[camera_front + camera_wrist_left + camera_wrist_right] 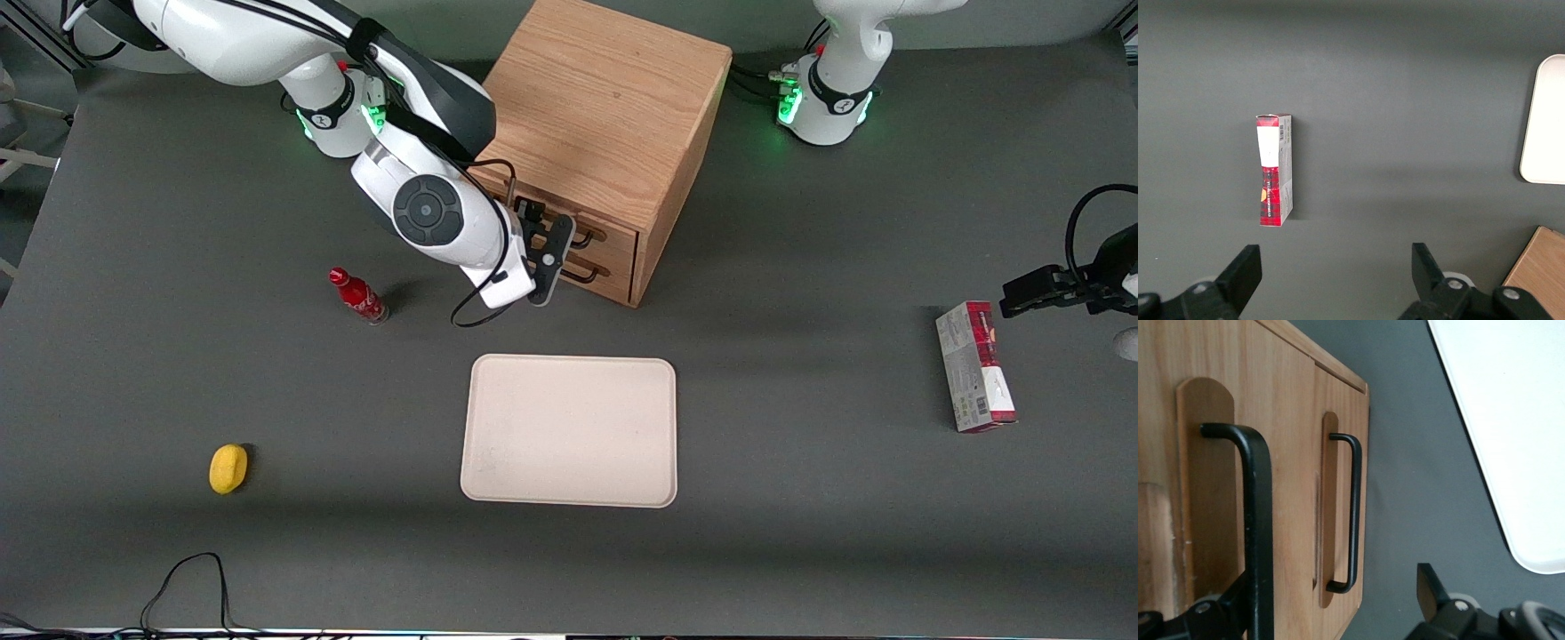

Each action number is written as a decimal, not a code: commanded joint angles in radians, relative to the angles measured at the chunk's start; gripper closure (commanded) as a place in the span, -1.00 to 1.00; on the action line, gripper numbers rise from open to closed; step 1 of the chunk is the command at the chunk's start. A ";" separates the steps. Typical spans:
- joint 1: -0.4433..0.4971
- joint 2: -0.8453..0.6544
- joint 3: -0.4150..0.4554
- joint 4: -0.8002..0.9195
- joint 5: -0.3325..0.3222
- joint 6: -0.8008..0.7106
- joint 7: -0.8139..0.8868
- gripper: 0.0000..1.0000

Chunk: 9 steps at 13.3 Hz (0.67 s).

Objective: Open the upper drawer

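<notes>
The oak cabinet stands at the back of the table with both drawers facing the front camera. The upper drawer looks shut, its front level with the lower drawer's. Its black bar handle shows large and close in the right wrist view. My right gripper hovers open right in front of the drawers. The upper handle's bar passes just inside one finger; the other finger stands off over the table. Nothing is gripped. The lower drawer's handle lies deeper between the fingers.
A cream tray lies nearer the front camera than the cabinet. A red bottle stands beside my arm, a yellow object nearer the camera. A red-and-white box lies toward the parked arm's end.
</notes>
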 commanded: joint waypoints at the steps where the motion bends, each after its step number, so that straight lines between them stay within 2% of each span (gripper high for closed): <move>1: -0.015 0.041 -0.001 0.043 -0.058 0.007 -0.057 -1.00; 9: -0.088 0.078 -0.029 0.147 -0.095 -0.015 -0.101 -1.00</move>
